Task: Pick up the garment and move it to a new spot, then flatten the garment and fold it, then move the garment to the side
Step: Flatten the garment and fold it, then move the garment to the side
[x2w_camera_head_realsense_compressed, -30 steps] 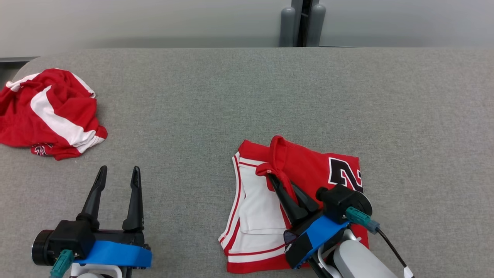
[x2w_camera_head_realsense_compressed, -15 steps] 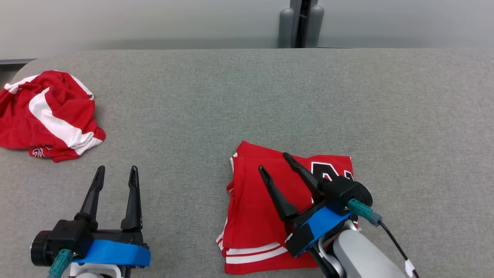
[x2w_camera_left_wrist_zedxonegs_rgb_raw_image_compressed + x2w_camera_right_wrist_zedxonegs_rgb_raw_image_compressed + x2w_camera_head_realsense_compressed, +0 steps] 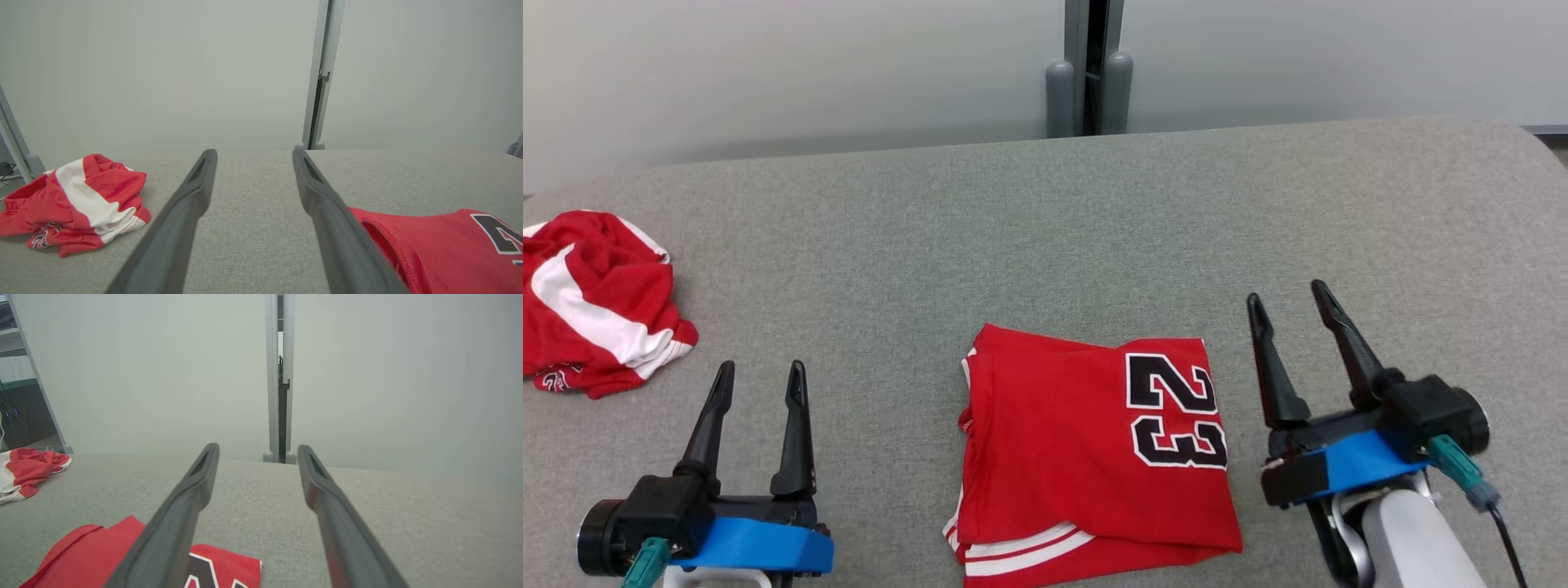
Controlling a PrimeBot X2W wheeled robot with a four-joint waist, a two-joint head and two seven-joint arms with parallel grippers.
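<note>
Head view: jersey [image 3: 1094, 449] lies folded in a neat rectangle at centre front of the table [image 3: 1013, 229], number 23 up, white trim at the near edge. The fold looks done, so I'd say the step in hand is the last one: move it to the side. Right gripper [image 3: 1285, 294] sits just right of the jersey, jaws wide apart, gripping nothing and clear of the cloth. Left gripper [image 3: 760, 367] is well to the left of it, also wide open and empty. A crumpled red-and-white pile [image 3: 596, 302] is at far left, so that side is partly taken.

Next move, my read: pinch the whole stack at one edge, all layers, or take two edges with both arms. Catching only the top layer would likely undo the fold.

Left wrist view: fingers [image 3: 192, 200] spread, bare table between them. Jersey edge shows low right, just beyond the right-hand finger; I can't tell whether they touch. Pile at left, well apart.

Right wrist view: jaws wide, bare table between them. Jersey corner with part of the number shows low left, partly behind the left-hand finger. Pile at far left edge.
</note>
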